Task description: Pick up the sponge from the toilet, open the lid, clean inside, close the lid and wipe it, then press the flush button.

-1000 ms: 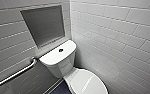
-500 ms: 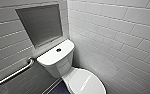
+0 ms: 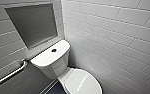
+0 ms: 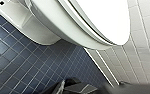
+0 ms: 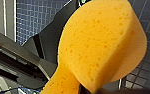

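The white toilet (image 3: 52, 65) stands in the corner with its lid (image 3: 82, 81) down over the bowl. The dark round flush button (image 3: 54, 50) sits in the middle of the tank top. In the left wrist view the closed lid (image 4: 101, 17) and the bowl's side (image 4: 51, 27) hang close above the floor; my left gripper (image 4: 74, 88) is open and holds nothing. The orange-yellow sponge (image 5: 101, 45) looms large in the right wrist view. It is pinched narrow at one end, where my right gripper (image 5: 73, 82) is shut on it.
A metal grab bar (image 3: 11, 73) runs along the left wall beside the tank. A flat grey panel lies above it. White tiled wall (image 3: 116, 37) hems the toilet on the right. Dark blue floor tiles (image 4: 21, 70) spread beneath the bowl.
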